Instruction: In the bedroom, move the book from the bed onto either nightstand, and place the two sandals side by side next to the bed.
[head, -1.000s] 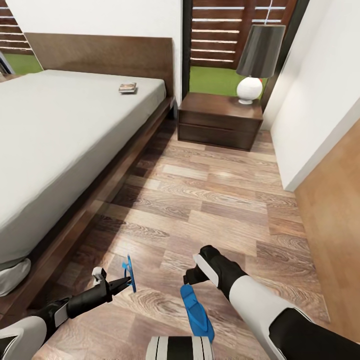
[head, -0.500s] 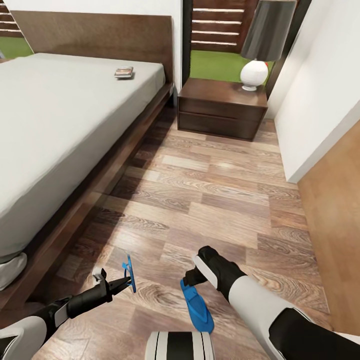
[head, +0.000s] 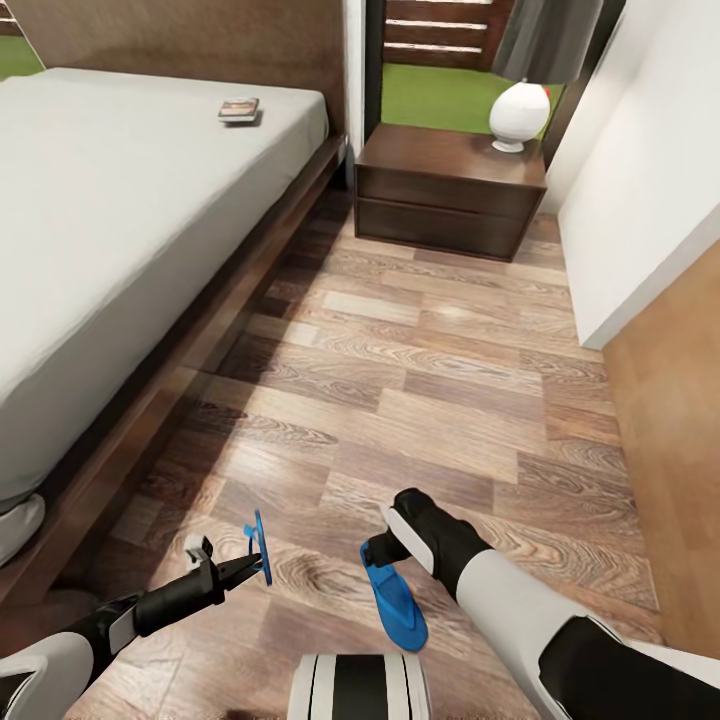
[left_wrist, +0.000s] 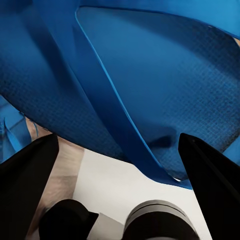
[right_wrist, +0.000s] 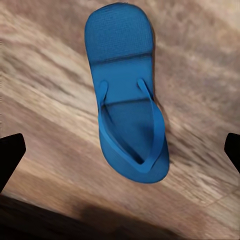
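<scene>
My left gripper is shut on one blue sandal, held on edge just above the floor near the bed's foot. In the left wrist view that sandal sits close up between the dark fingers. The other sandal lies flat on the floor, strap side up, under my right gripper. The right wrist view shows this sandal between widely parted fingertips, untouched. The book lies on the bed near the headboard. A nightstand stands beside the bed.
A lamp with a white base stands on the nightstand's right part. A white wall and a brown panel close off the right side. Wood-plank floor stretches between the bed frame and that wall.
The whole head view has shifted: bed, book and nightstand sit higher and closer in the picture, so the camera moved. Both arms keep about the same pose.
</scene>
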